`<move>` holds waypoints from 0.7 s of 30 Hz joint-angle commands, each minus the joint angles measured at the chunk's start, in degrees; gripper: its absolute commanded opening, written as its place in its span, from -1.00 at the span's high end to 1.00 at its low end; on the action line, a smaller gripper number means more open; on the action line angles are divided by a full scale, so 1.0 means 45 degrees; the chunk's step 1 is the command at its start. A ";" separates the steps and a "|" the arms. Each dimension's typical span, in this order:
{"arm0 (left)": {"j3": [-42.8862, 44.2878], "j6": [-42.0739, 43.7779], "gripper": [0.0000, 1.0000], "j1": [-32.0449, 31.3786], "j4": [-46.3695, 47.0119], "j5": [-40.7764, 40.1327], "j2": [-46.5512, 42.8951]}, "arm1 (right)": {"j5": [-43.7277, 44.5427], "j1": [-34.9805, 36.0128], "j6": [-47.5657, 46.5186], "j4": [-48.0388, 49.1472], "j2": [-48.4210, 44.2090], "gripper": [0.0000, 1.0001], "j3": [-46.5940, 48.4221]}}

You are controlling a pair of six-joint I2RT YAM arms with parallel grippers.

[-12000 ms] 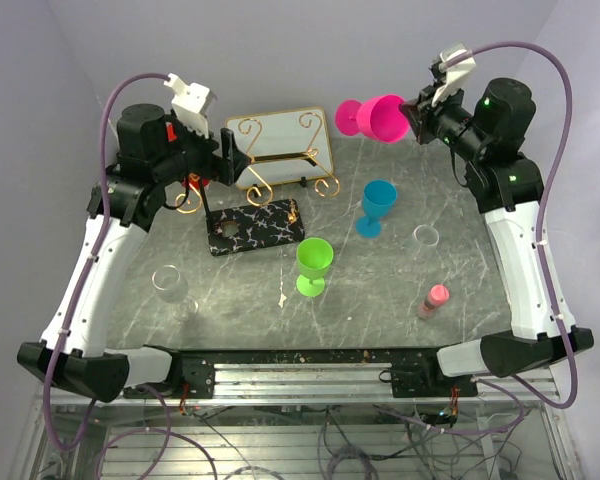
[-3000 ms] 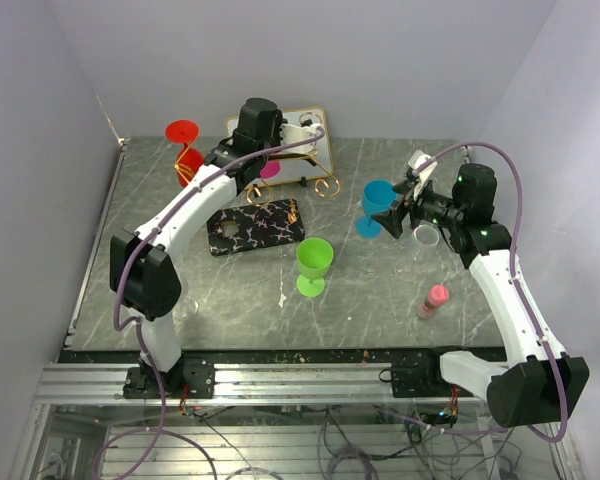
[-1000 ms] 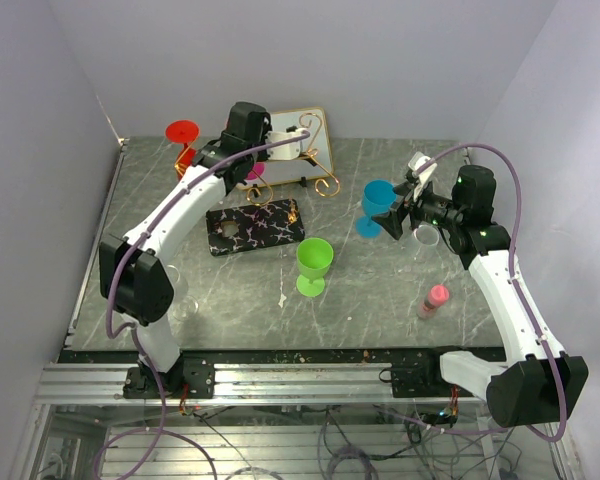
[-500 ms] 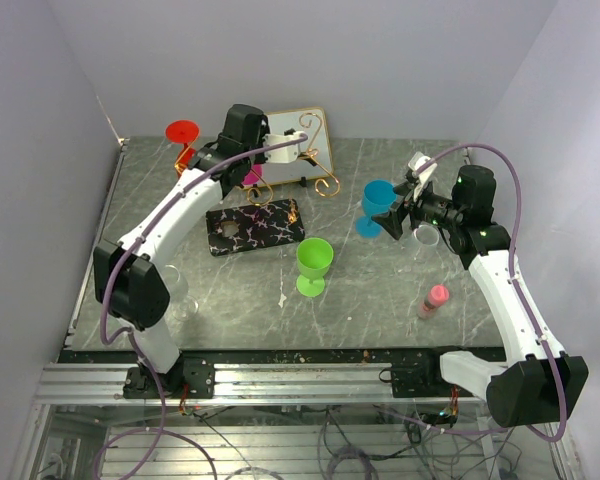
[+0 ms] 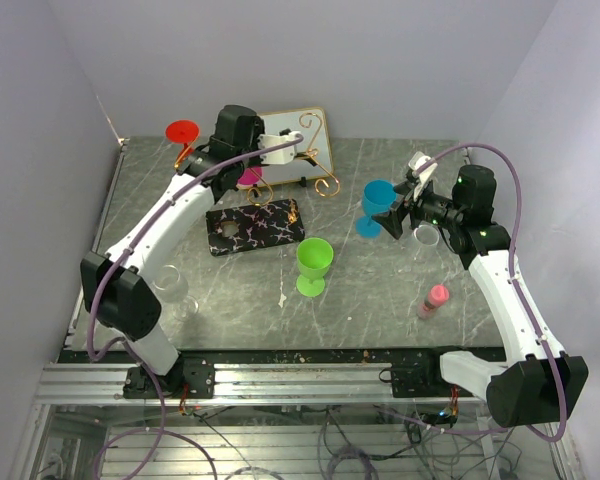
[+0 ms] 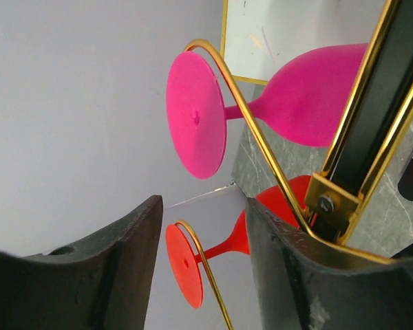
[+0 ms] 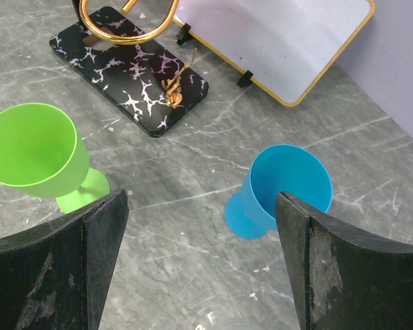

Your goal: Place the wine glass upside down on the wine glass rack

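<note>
Now: letting go of the hung glass, judged from the parted jaws.

At the far left end of the wine glass rack [image 5: 326, 186] a red glass [image 6: 193, 265] hangs. Next to it the left gripper [image 6: 203, 203] is spread and grips nothing, with a gold rack wire running through its gap. Just beyond hangs the pink wine glass [image 6: 299, 103], upside down with its foot caught over the wire. The gripper should spread wider and back straight out, so neither finger hooks the wire or nudges either foot. Well right of the rack, the right gripper [image 7: 199, 199] hangs spread wide and empty above the blue glass [image 7: 289, 182].
</note>
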 commanded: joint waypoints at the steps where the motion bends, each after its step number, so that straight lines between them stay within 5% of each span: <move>1: -0.0305 -0.0070 -0.27 -0.0036 -0.0110 0.0155 -0.0727 | 0.0108 -0.0065 -0.0113 0.0295 0.0074 -0.75 -0.0151; 11: -0.0856 -0.0717 -0.39 -0.0030 0.0208 0.0189 -0.2081 | 0.0541 -0.0131 0.0042 0.0366 0.0116 -0.75 -0.0161; 21: -0.2919 -0.4296 -0.66 0.0252 0.0547 0.1299 -0.5255 | 0.1921 -0.0223 0.1003 0.0142 0.0497 -0.76 0.0784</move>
